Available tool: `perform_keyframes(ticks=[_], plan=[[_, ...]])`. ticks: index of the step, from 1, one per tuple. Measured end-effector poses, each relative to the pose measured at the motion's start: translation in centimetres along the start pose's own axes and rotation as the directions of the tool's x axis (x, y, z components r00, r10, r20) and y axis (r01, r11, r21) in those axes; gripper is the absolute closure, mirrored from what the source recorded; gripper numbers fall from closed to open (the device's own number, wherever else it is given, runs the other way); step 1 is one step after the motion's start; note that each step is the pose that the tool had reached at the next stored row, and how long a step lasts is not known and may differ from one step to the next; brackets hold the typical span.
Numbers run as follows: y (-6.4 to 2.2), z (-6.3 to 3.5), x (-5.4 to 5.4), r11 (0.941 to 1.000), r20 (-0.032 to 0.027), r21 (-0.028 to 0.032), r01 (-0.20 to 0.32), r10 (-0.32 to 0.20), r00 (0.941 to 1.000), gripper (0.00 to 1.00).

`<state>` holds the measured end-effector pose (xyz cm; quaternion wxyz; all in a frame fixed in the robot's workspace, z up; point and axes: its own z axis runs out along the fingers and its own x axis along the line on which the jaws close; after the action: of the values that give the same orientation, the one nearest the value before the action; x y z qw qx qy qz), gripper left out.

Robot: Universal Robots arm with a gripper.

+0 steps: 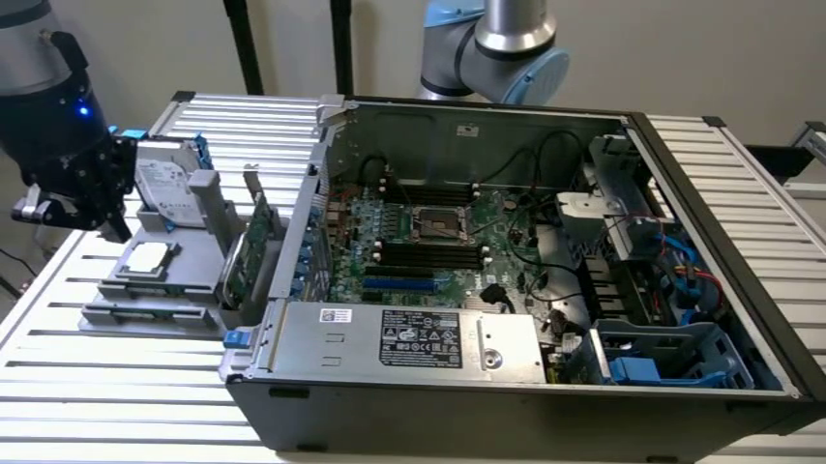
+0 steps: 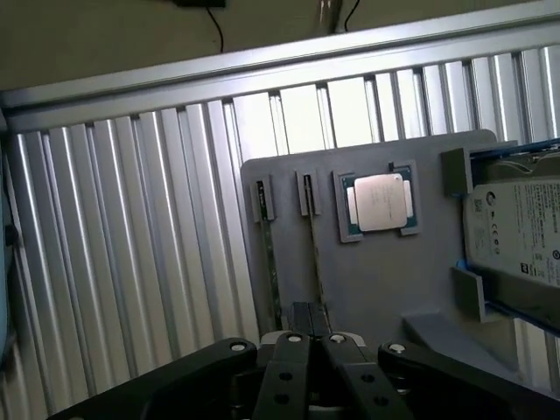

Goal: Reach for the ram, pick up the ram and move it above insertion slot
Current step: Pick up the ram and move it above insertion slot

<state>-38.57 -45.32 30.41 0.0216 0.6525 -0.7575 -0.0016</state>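
Note:
Two thin ram sticks stand on edge in a grey fixture plate: one ram lines up with my fingertips, the other ram is beside it. In the wrist view my gripper hovers above the plate with its dark fingers together and nothing between them. In the exterior view the gripper hangs at the exterior view's left, above and beside the fixture. The motherboard's black memory slots lie inside the open computer case.
On the fixture sit a processor chip, a hard drive and an upright green card with a metal bracket. A second arm's base stands behind the case. The slatted metal table runs around everything.

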Motion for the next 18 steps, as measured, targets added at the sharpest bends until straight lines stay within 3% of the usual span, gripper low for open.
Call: perform_keyframes(ticks=[4, 6, 11, 16, 18], plan=[[-0.01, 0.06, 0.08, 0.9997, -0.0012, 0.0085, 0.023, -0.023, 0.9997, 0.89], [-0.01, 0.08, 0.08, 0.9996, -0.0047, 0.0122, 0.026, -0.026, 0.9997, 0.89], [-0.01, 0.08, 0.08, 0.9996, -0.0064, 0.0124, 0.026, -0.026, 0.9996, 0.88], [-0.01, 0.1, 0.08, 0.9996, -0.0064, 0.0122, 0.026, -0.026, 0.9996, 0.69], [-0.03, 0.33, 0.15, 0.9996, -0.0062, 0.0125, 0.026, -0.026, 0.9996, 0.69]])
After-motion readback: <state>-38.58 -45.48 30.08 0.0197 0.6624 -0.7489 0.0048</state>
